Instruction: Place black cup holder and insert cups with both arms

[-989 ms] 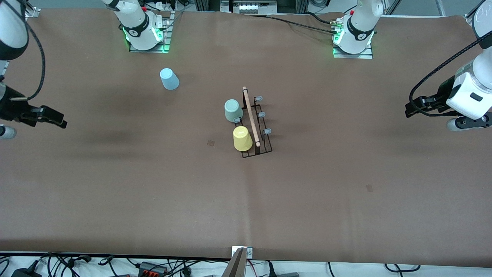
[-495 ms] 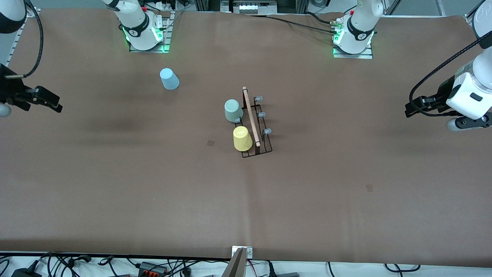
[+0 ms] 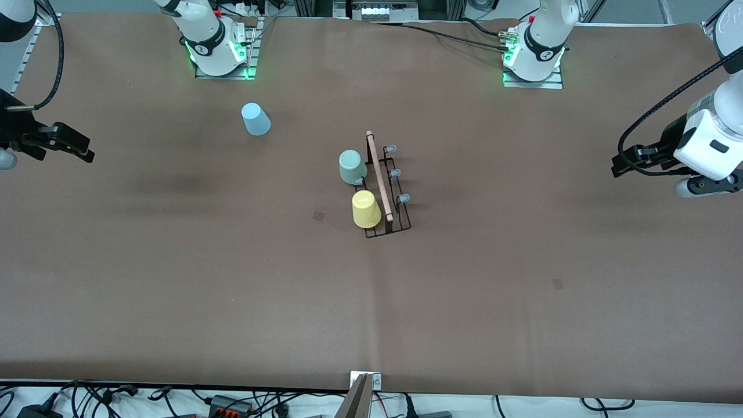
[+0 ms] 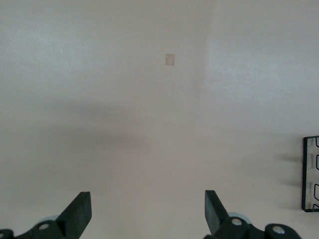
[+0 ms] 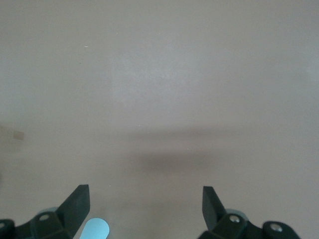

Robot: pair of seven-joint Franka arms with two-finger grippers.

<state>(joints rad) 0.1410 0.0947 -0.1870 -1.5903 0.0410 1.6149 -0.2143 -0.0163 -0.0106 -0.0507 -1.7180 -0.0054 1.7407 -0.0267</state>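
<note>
The black cup holder stands at the table's middle, and its edge shows in the left wrist view. A mint cup and a yellow cup sit upside down on its pegs on the side toward the right arm's end. Three pegs on its side toward the left arm's end are bare. A light blue cup stands upside down on the table near the right arm's base, and shows in the right wrist view. My right gripper hangs open and empty over the right arm's end of the table. My left gripper waits open and empty over the left arm's end.
The brown table mat is bare around the holder. Small square marks lie on it. The arm bases stand along the table's edge farthest from the camera. Cables run along the nearest edge.
My right gripper has moved along the table's end toward the robots' side, still open. The left arm, the cups and the holder have not moved.
</note>
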